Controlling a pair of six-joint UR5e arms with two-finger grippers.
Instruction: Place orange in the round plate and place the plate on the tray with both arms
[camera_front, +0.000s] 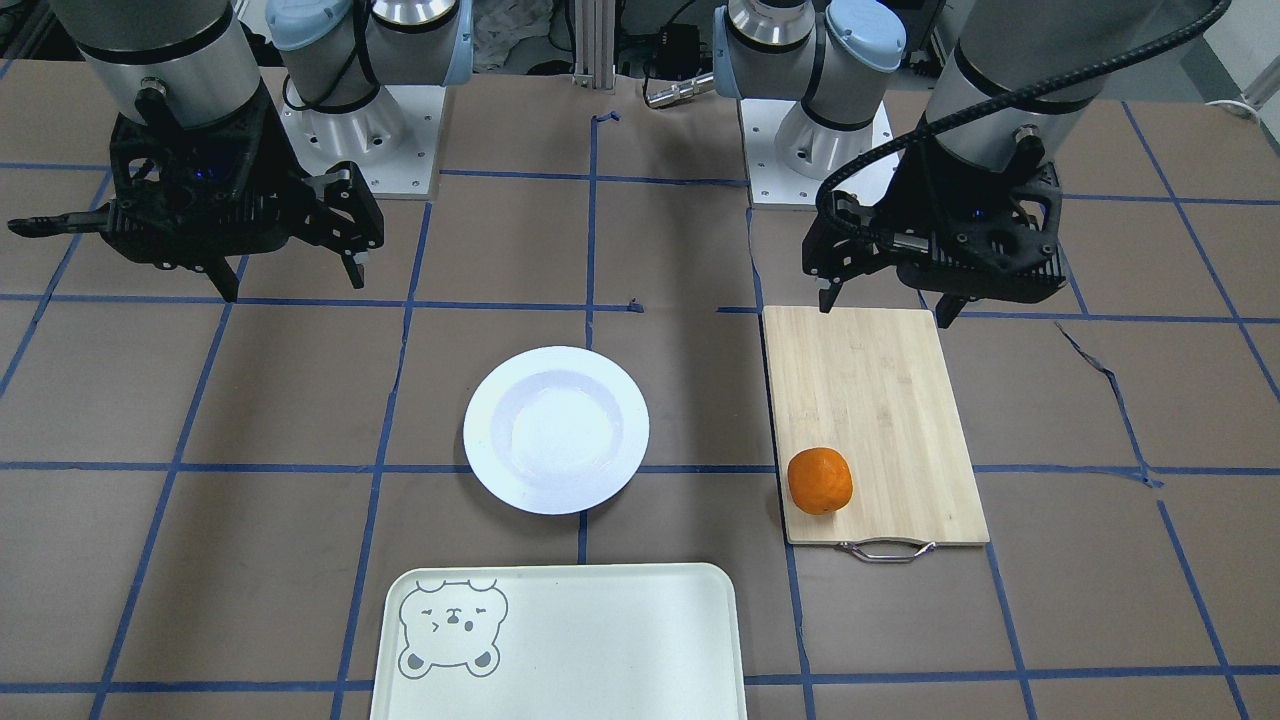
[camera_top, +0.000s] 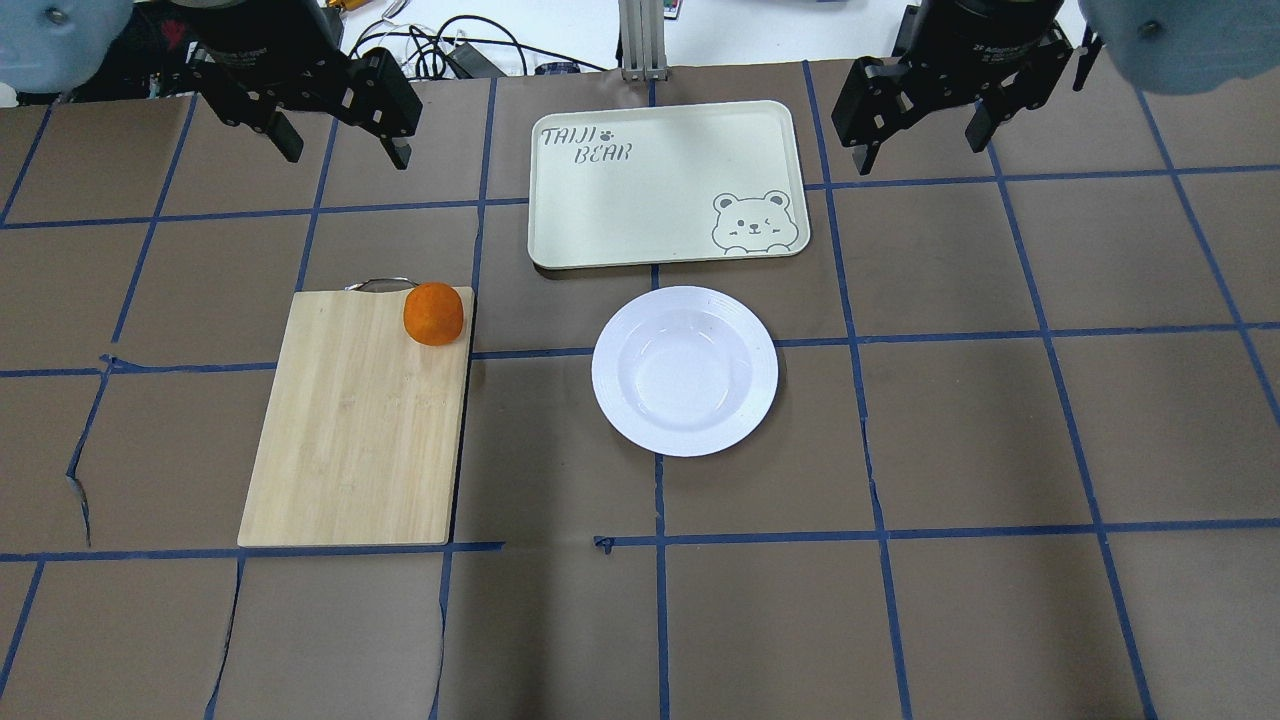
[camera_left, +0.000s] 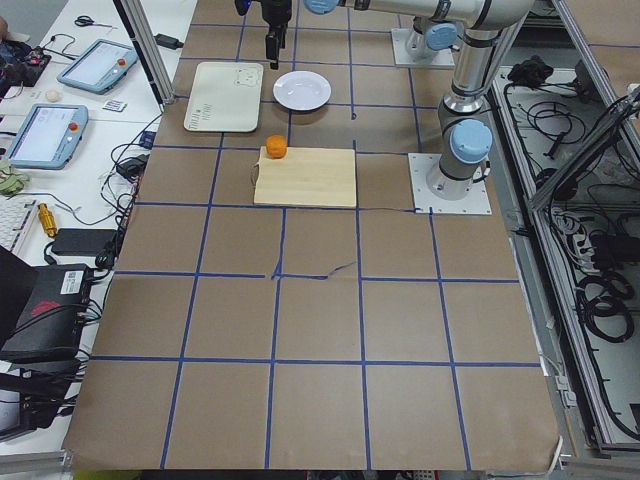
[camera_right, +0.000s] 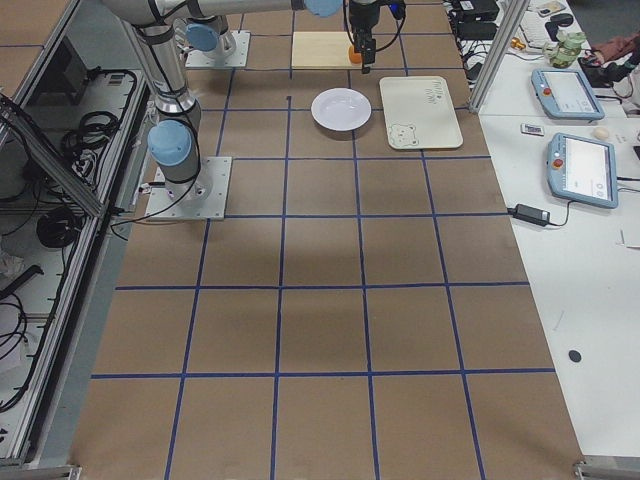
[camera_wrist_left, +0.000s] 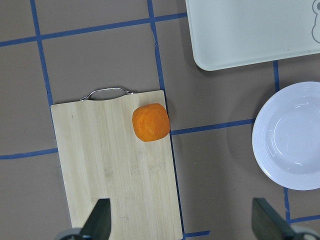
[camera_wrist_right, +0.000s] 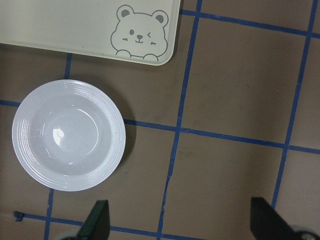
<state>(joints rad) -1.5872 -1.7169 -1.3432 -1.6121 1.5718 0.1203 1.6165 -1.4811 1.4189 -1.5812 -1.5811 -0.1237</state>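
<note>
- We judge nothing done yet; the orange (camera_top: 433, 313) sits on the wooden cutting board (camera_top: 350, 450), well apart from the round plate (camera_top: 612, 372), towards the left arm
- The plate lies empty on the worktop (camera_top: 1000, 420); the tray (camera_top: 640, 200) lies just beyond the plate, not touching
- The left gripper (camera_top: 345, 155) and right gripper (camera_top: 918, 152) hang wide apart and empty, far from the plate; both placements are left to do

Light wooden rectangular cutting board (camera_top: 340, 450) with thin metal handle (camera_top: 380, 285), flat on brown paper-covered table (camera_top: 1000, 420) gridded in blue tape, handle toward far edge. Two blue-framed handheld screens (camera_right: 583, 170) on white side bench (camera_right: 560, 330).
</note>
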